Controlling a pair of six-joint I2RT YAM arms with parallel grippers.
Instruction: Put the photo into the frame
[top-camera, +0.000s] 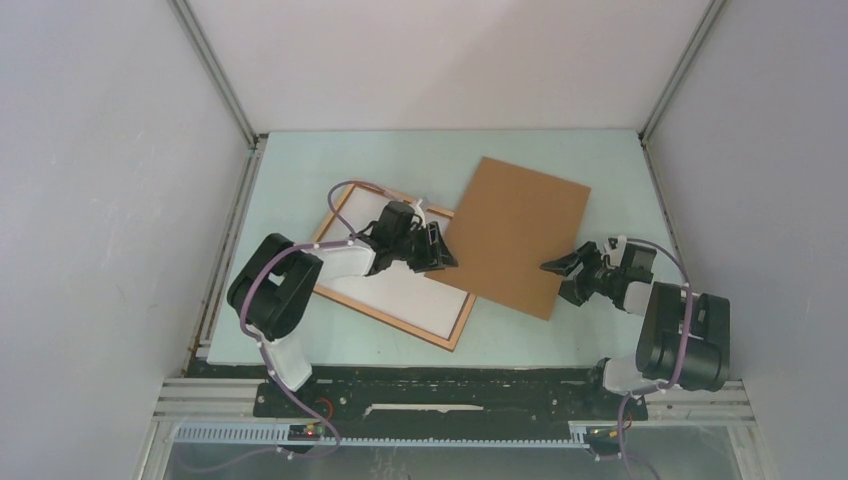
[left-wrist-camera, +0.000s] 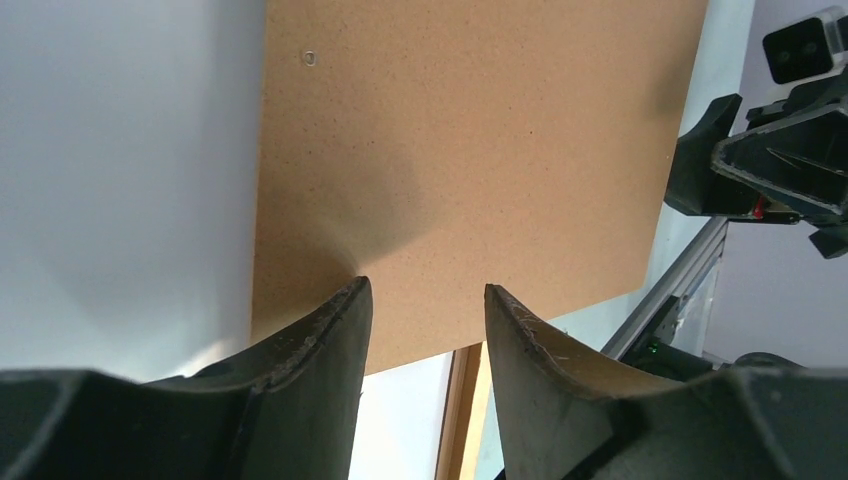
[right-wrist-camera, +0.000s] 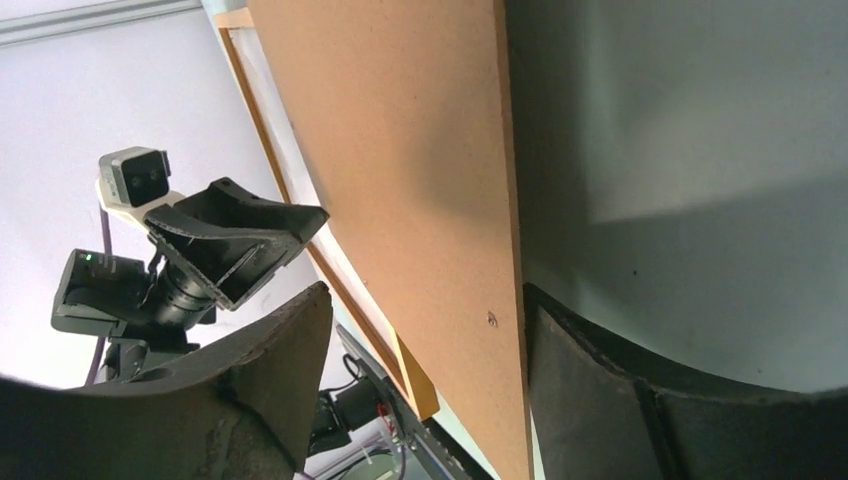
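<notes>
The thin wooden frame (top-camera: 380, 317) lies flat at the left of the table, with a plain white sheet (top-camera: 400, 290) inside it. No print pattern shows, so I cannot tell if this sheet is the photo. The brown backing board (top-camera: 515, 235) lies flat with its left edge over the frame's right corner. My left gripper (top-camera: 440, 250) is open and empty above that overlap, with the board's edge (left-wrist-camera: 470, 150) and frame rail (left-wrist-camera: 462, 410) below its jaws. My right gripper (top-camera: 553, 268) is open at the board's right edge (right-wrist-camera: 400, 180), holding nothing.
The pale green table (top-camera: 330, 170) is enclosed by white walls on three sides. A black and aluminium rail (top-camera: 450, 400) runs along the near edge, between the arm bases. Each wrist view shows the other gripper across the board.
</notes>
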